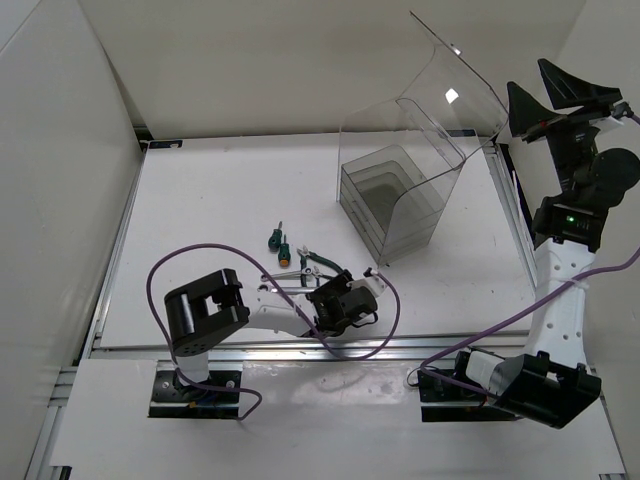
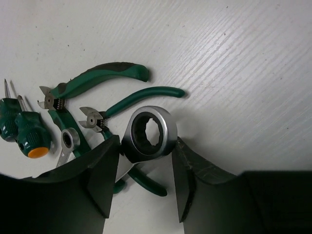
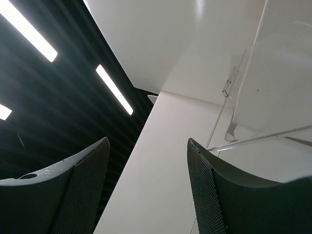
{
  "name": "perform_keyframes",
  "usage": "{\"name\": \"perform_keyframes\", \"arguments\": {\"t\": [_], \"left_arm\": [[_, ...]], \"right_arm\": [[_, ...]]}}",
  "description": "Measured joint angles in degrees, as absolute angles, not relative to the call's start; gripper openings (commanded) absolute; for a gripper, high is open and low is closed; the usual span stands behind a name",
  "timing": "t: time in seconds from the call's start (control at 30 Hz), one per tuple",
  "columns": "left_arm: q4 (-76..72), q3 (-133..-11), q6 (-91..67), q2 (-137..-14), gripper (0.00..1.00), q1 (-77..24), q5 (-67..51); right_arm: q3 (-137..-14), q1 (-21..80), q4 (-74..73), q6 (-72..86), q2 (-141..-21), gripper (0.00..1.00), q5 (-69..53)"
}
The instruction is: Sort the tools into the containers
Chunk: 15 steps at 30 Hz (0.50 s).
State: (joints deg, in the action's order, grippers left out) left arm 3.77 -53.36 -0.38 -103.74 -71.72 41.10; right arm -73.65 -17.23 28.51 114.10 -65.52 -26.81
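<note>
The tools lie in a heap near the table's front. My left gripper (image 2: 146, 142) has its fingertips against both sides of the ring head of a big silver wrench (image 2: 148, 130); in the top view the left gripper (image 1: 345, 297) is low over the heap. Under the wrench lie green-handled pliers (image 2: 141, 96), with a second pair of pliers (image 2: 100, 78) beyond. A small wrench (image 2: 68, 145) and two stubby screwdrivers (image 2: 27, 134) lie to the left. The clear container (image 1: 400, 195) stands further back with its lid up. My right gripper (image 1: 565, 95) hangs open and high beside it, holding nothing.
White walls enclose the table (image 1: 220, 190) on the left and back. A metal rail (image 1: 300, 350) runs along the front edge. Purple cables (image 1: 390, 320) loop from both arm bases. The screwdrivers (image 1: 277, 243) sit left of the pliers (image 1: 320, 262).
</note>
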Motion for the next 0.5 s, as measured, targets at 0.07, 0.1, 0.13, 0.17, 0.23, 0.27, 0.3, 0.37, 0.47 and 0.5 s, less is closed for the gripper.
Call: {"name": "perform_keyframes", "arguments": {"t": [0.07, 0.1, 0.13, 0.17, 0.23, 0.27, 0.3, 0.37, 0.47, 0.5], "left_arm": [[3.8, -53.4, -0.3, -103.9, 0.47, -71.7, 41.1], [3.8, -53.4, -0.5, -103.9, 0.41, -71.7, 41.1], [3.9, -53.4, -0.4, -104.0, 0.37, -71.7, 41.2], [3.9, -53.5, -0.3, -104.1, 0.34, -71.5, 41.4], [4.3, -53.7, -0.6, -104.2, 0.21, -71.1, 41.3], [4.6, -53.7, -0.5, -104.3, 0.17, -71.0, 41.4], [4.9, -53.8, -0.6, -104.3, 0.14, -71.0, 41.6], [5.7, -54.1, -1.3, -104.4, 0.10, -70.9, 41.9], [7.3, -54.9, -1.6, -104.4, 0.10, -71.0, 41.6], [7.6, -55.1, -1.8, -104.4, 0.10, -71.0, 41.5]], "right_arm": [[-73.8, -17.2, 28.5, 114.1, -65.7, 0.68, -27.0], [-73.8, -17.3, 28.5, 114.1, -65.8, 0.68, -27.1], [-73.8, -17.2, 28.5, 114.1, -65.9, 0.68, -27.2], [-73.9, -17.2, 28.5, 114.1, -66.1, 0.68, -27.2], [-73.9, -17.3, 28.5, 114.1, -66.4, 0.68, -27.3], [-74.0, -17.3, 28.6, 114.1, -66.6, 0.68, -27.4], [-74.0, -17.3, 28.6, 114.1, -66.7, 0.68, -27.4], [-74.0, -17.3, 28.6, 114.1, -67.0, 0.68, -27.4], [-74.0, -17.4, 29.0, 114.1, -67.2, 0.68, -27.5], [-74.0, -17.5, 29.1, 114.1, -67.2, 0.67, -27.6]]}}
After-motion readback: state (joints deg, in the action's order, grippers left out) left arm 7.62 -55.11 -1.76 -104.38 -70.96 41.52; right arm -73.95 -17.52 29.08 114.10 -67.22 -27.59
